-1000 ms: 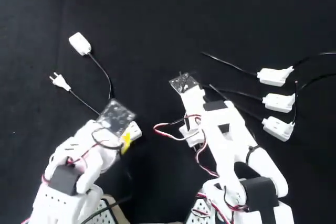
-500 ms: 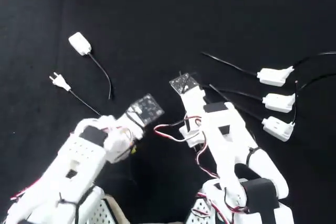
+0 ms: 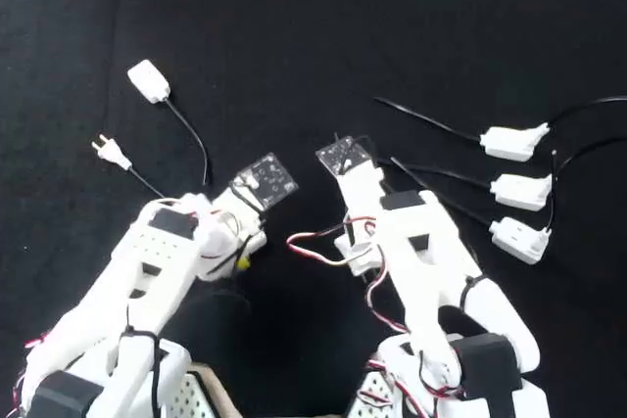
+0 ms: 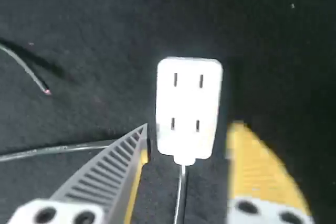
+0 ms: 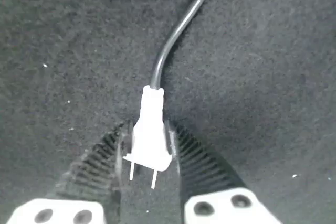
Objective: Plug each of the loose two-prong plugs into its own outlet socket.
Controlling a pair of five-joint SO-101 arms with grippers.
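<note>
Right tool [image 5: 148,136] clamped on white plug [image 5: 151,124], left tool [image 4: 190,129] open, outlet socket [image 4: 189,103] between its fingertips

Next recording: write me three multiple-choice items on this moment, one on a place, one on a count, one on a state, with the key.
1. In the high view, where does the unheld plug lie?
A) far left of the table
B) between the two arms
C) at the table's right edge

2. How many white blocks on cables lie along the table's right side?
A) one
B) three
C) five

3. What state is the right pincer in?
A) wide open
B) shut on nothing
C) shut on a white plug

Key: 1 A, it lies alone near the left edge; 2 B, three sit in a row; 3 C, the right wrist view shows the plug clamped, prongs free.
</note>
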